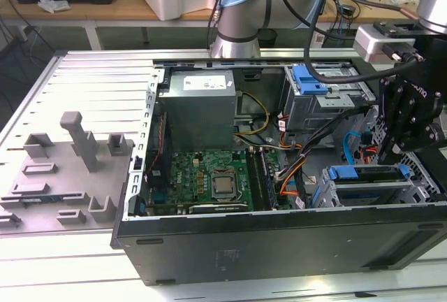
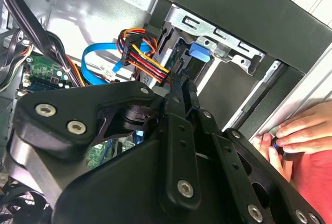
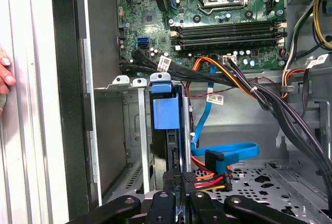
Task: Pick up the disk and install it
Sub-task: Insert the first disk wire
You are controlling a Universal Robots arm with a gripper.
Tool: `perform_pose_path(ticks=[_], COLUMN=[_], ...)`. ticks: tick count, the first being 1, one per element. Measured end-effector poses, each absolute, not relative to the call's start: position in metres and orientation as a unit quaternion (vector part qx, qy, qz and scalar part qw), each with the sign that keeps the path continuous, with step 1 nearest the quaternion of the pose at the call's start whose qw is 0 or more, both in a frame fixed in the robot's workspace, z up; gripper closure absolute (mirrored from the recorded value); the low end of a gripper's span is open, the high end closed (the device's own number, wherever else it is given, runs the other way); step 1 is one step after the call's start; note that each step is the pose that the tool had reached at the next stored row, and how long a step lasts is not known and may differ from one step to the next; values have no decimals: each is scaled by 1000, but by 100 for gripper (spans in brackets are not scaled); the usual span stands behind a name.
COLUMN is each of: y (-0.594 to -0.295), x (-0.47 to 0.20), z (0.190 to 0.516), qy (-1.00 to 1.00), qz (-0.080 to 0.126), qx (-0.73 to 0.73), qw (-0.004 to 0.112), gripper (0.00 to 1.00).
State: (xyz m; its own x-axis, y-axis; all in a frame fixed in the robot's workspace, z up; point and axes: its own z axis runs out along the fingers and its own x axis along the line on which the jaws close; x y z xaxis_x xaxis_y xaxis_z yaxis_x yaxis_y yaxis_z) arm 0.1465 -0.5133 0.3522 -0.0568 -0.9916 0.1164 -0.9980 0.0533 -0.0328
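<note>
Hand (image 3: 179, 181) is closed narrow on the rear edge of the disk (image 3: 166, 111). The disk sits inside the drive cage (image 3: 136, 130) of the open computer case (image 1: 279, 246), its blue handle toward the motherboard (image 3: 228, 27).

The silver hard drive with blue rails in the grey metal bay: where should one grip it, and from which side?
The silver hard drive stands on edge between the walls of the grey metal bay, so its broad faces are covered. Probably best: pinch its narrow exposed edge across the thickness, coming from the open side of the black computer case.
</note>
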Motion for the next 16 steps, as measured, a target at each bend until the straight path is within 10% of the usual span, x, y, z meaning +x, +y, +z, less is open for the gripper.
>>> perform_pose_path(ticks=[16], y=[-513], x=[147], z=[351], qy=[-723], qz=[52], qx=[688], qw=[31], gripper=[83])
